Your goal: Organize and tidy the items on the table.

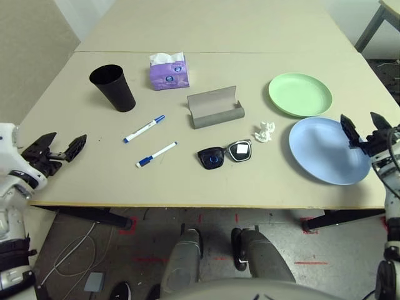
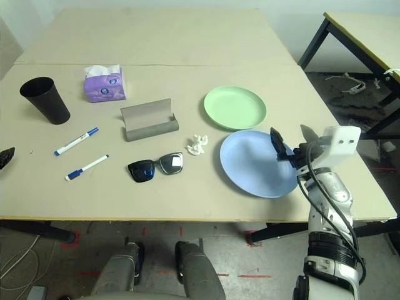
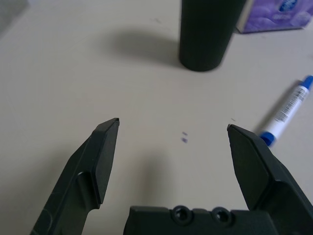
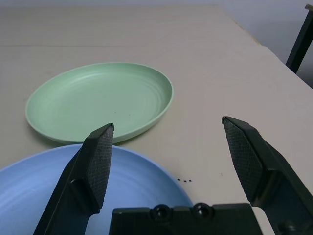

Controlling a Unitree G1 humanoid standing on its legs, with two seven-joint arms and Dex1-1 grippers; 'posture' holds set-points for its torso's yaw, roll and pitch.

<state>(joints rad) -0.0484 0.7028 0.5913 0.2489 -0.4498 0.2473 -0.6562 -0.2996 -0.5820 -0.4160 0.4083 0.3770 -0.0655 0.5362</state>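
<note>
Plates, blue (image 1: 328,150) and green (image 1: 300,94) at frame right, look light, stiff and slick, so rim-grips suit my right jaws (image 2: 290,145), both pairs gaping empty.

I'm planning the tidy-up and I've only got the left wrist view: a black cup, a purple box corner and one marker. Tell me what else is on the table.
Observer: A second blue-capped marker lies nearer the robot than the first marker.
Operator: Go on, centre of the table.
Observer: An open grey glasses case sits there, with black sunglasses in front of it.
Operator: Now the right side.
Observer: A green plate and a blue plate lie side by side, a crumpled tissue beside them.
Operator: Report the right gripper.
Observer: The right gripper is open over the blue plate's edge, holding nothing.
</note>
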